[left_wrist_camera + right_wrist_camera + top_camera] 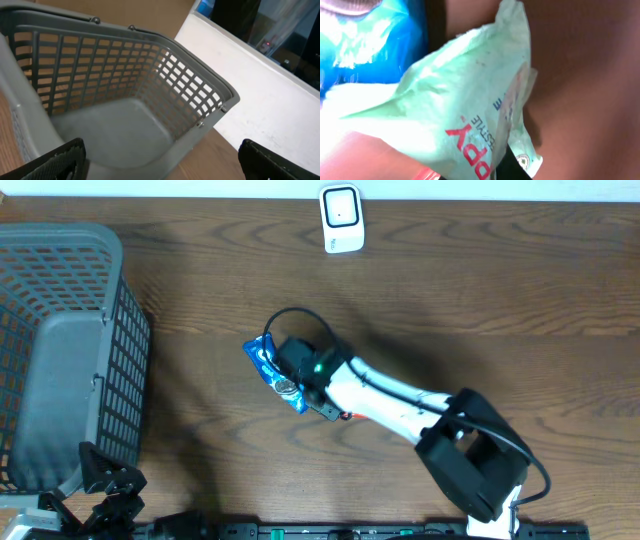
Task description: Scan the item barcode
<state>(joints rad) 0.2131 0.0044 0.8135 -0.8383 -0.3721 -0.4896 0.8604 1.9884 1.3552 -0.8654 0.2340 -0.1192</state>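
My right pincer (288, 383) is out over the middle of the table (480, 280), reaching in from the lower right of the overhead view, and it is closed tight on the packet (262, 358). The packet lies just left of centre, with a separate blue packet lying to the upper left of my pincer head. From my right wrist the packet (460, 110) fills nearly the whole frame: a crumpled pale green wrapper with red lettering, with a separate shiny blue packet in the upper left corner. My own fingers are hidden behind it there, and I cannot make out a barcode. The white scanner (342, 220) stands at the top edge of the table, well apart from the packet. My left pincer (105, 490) sits in the lower left corner beside the grey basket (60, 280), spread wide and holding nothing. In its wrist view the fingertips (55, 160) show at the two bottom corners, with the basket's grid wall (100, 65) ahead of them.
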